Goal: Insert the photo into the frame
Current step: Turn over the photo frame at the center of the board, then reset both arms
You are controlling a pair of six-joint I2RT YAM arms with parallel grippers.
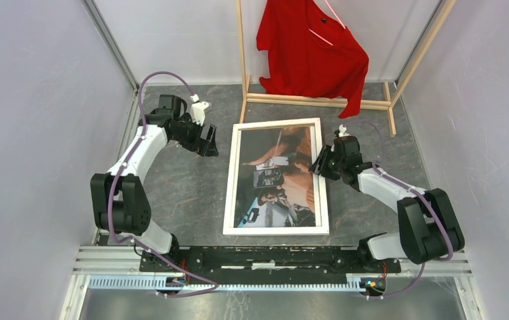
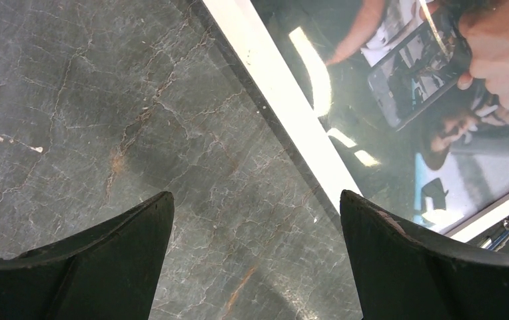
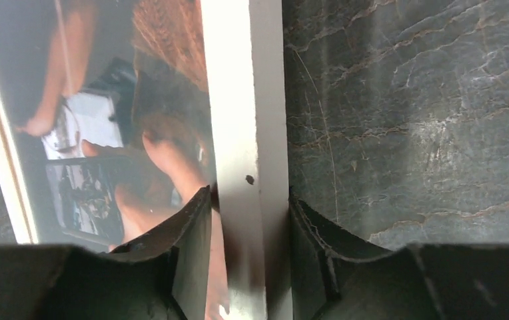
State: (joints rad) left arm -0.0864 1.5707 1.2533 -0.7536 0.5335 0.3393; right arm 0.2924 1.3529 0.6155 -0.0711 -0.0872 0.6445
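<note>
Right hand (image 3: 248,200) straddles frame (image 3: 238,100) rail, cannot tell if clenched; left hand (image 2: 257,200) released over table (image 2: 72,100); photo (image 2: 425,80) partly glare-washed

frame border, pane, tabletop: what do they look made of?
frame: white paint, matte, over what may be wood or MDF; one small dark spot shows.
pane: clear and glossy, glass or acrylic, mirrors bright light strips.
tabletop: grey marble-look veining, stone or print, can't tell.

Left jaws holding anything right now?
No: in the left wrist view the left gripper has its jaws wide apart above the table, with nothing gripped between them.
</note>
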